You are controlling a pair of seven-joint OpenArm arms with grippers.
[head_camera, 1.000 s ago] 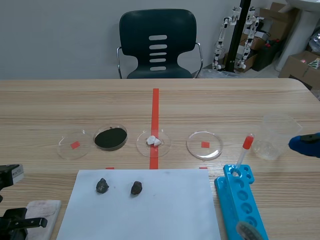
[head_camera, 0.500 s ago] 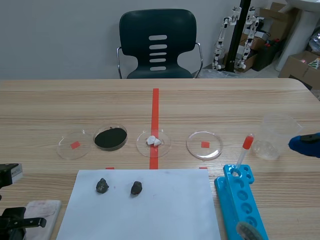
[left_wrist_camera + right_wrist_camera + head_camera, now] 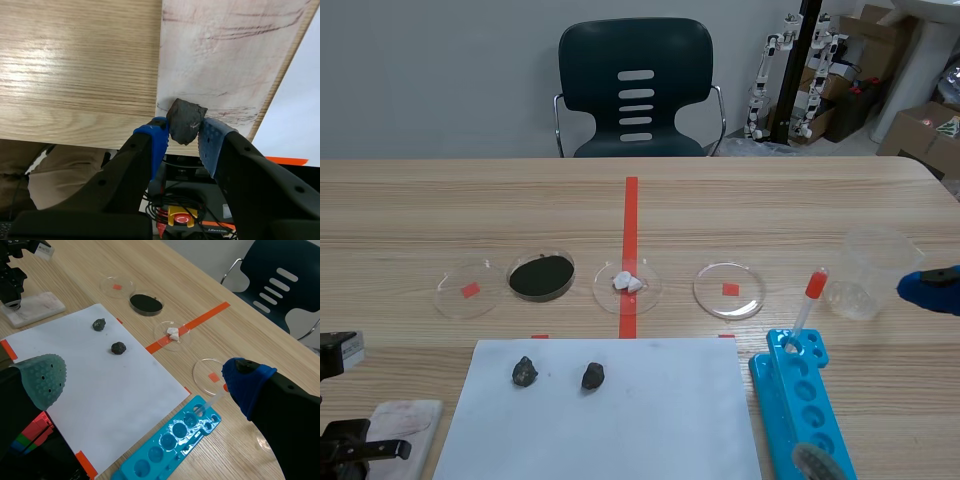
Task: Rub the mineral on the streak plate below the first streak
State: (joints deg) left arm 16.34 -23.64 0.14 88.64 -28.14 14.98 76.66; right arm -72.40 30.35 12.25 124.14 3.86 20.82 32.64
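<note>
the left gripper (image 3: 183, 132) is closed on the mineral (image 3: 185, 120), a dark grey stone pinched between its two blue pads (image 3: 159, 139). the stone sits at the near edge of the streak plate (image 3: 225, 65), on it or just above it; real contact i cannot confirm. faint brownish streaks (image 3: 235, 34) lie across the plate, some just beside the stone and others at the far end.

to rub well, i think a corner of the stone should be pressed firmly on the white surface. it should then be dragged in one straight line, parallel to the existing mark and a little apart from it, so the two lines do not mix. the pads hold only the upper part of the stone, so strong side force may turn it. the plate seems to lie loose on the counter (image 3: 740, 200) and could slide.

the right gripper (image 3: 145, 381) is wide open and holds nothing. it is over the right part of the counter, well apart from the plate.

which streak is the first is hard to say, since several are faint and overlap. in the scene view the left arm is mostly cut off and the stone does not show.
</note>
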